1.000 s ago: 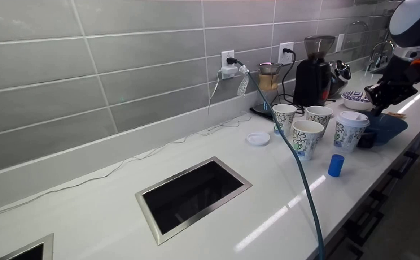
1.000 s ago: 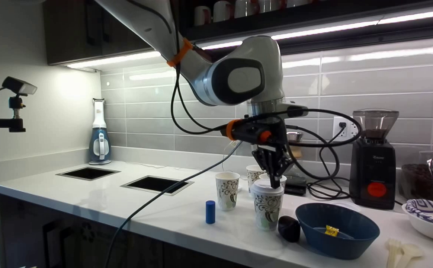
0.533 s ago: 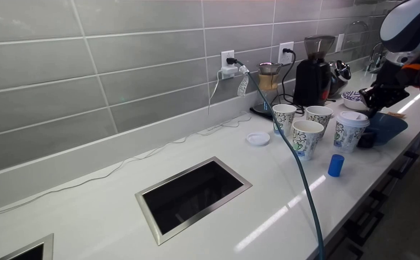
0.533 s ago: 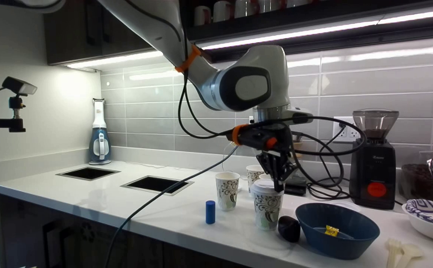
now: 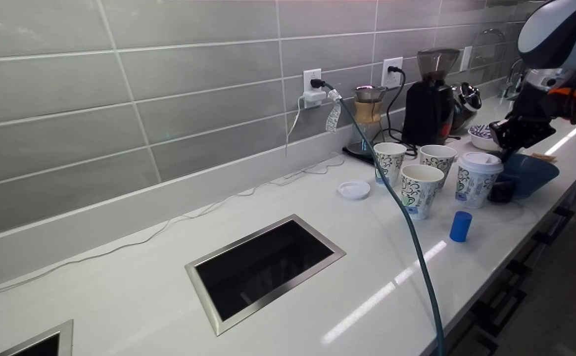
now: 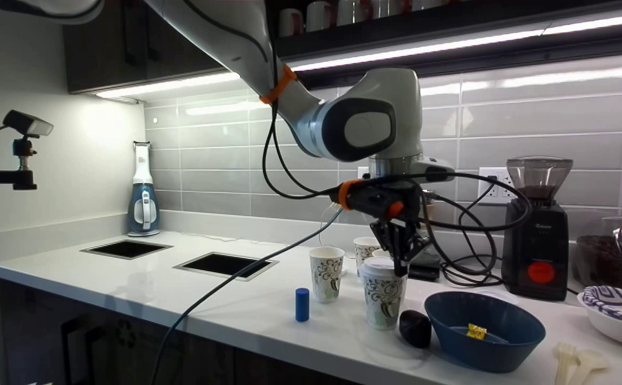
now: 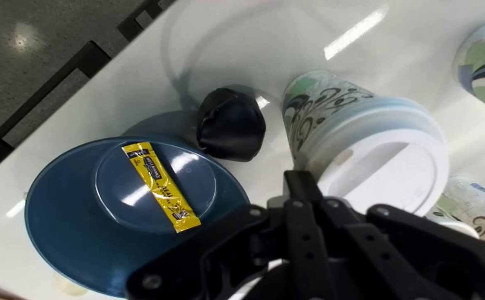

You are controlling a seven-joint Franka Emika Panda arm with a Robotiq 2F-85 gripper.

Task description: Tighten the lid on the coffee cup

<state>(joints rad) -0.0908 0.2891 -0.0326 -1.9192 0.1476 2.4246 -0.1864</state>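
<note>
The coffee cup stands upright on the counter, its patterned wall showing in both exterior views and in the wrist view. The whitish lid sits on top of its rim in both exterior views and in the wrist view. My gripper is shut with nothing between its fingertips. The fingertips are right beside the lid's edge, on the side towards the blue bowl, and seem to touch it. The gripper also shows in both exterior views.
A blue bowl with a yellow packet and a black object stand close to the cup. Lidless cups and a blue cylinder stand nearby. A flat white disc lies by the wall. A cable hangs across.
My gripper has come down to the side of the lid and moved slightly towards the lidless cups. The coffee cup has shifted slightly the same way.
</note>
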